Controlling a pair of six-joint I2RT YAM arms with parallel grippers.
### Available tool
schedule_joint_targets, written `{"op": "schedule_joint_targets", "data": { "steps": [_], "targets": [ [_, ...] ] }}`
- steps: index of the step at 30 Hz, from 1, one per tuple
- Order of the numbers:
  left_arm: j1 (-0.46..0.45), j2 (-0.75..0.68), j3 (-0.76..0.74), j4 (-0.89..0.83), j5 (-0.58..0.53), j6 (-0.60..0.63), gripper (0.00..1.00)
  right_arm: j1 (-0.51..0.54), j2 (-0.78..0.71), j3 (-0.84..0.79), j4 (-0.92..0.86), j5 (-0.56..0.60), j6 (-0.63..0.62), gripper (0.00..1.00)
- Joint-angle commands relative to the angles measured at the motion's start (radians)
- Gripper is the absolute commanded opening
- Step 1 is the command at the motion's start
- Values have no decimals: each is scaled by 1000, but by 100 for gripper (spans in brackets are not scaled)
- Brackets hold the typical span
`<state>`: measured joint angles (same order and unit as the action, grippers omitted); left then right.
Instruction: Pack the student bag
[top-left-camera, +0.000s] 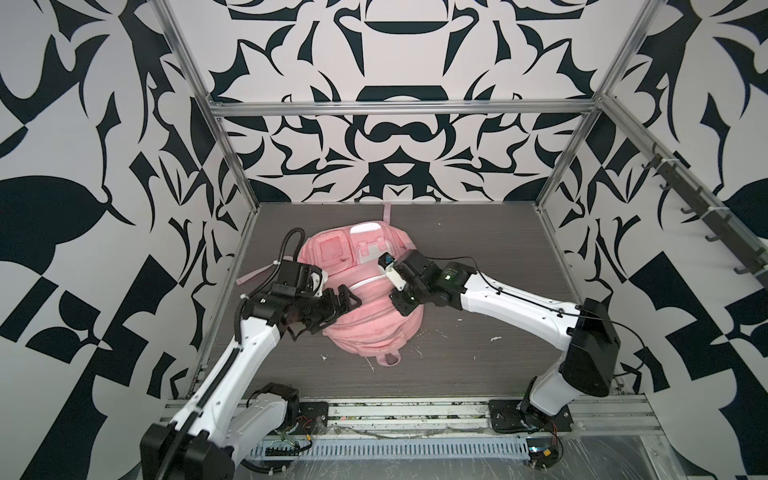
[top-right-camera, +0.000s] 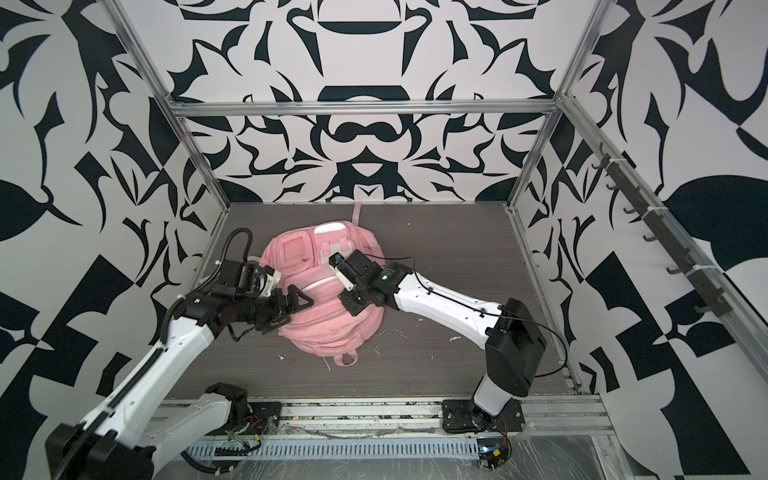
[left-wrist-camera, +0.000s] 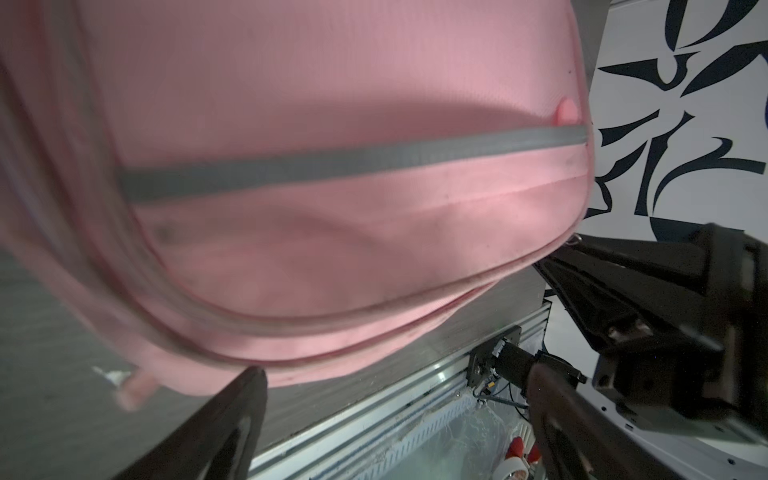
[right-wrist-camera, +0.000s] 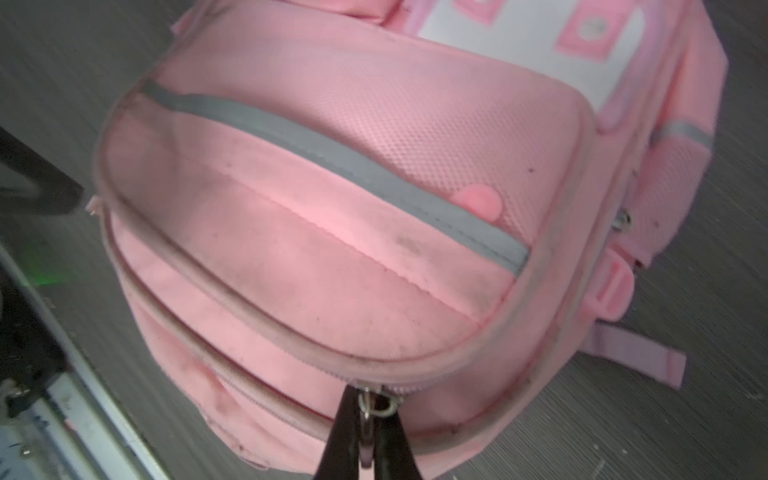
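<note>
While our right pincer pinches the metal zip pull, likely to zip the pink fabric backpack, our left pincer gapes empty.

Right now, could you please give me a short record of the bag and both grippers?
Bag: pink student bag, lying on the grey table
Left gripper: open, at the bag's left side, holding nothing
Right gripper: shut on a zip pull of the bag
Reflective strip: grey, across the front pocket
</note>
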<state>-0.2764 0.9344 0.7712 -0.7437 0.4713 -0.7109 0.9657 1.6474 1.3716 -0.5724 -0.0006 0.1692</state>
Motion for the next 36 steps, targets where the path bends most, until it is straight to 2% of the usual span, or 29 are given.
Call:
{"op": "schedule_joint_targets", "data": {
  "steps": [1, 8, 13, 20, 25, 36],
  "targets": [
    [0, -19, -69, 56, 20, -149, 97, 49, 10, 70, 110, -67, 58, 0],
    [2, 52, -7, 161, 52, -175, 94, 90, 15, 49, 153, -132, 68, 0],
    [2, 93, -16, 205, 64, -199, 86, 90, 6, 7, 204, -127, 83, 0],
    [5, 125, -24, 256, 34, -191, 60, 90, 11, -30, 264, -141, 134, 0],
    [47, 182, 0, 267, 48, -153, 35, 90, -13, -73, 297, -132, 158, 0],
    [70, 234, 30, 261, 51, -98, 0, 88, -49, -114, 290, -108, 174, 0]
  ]
}}
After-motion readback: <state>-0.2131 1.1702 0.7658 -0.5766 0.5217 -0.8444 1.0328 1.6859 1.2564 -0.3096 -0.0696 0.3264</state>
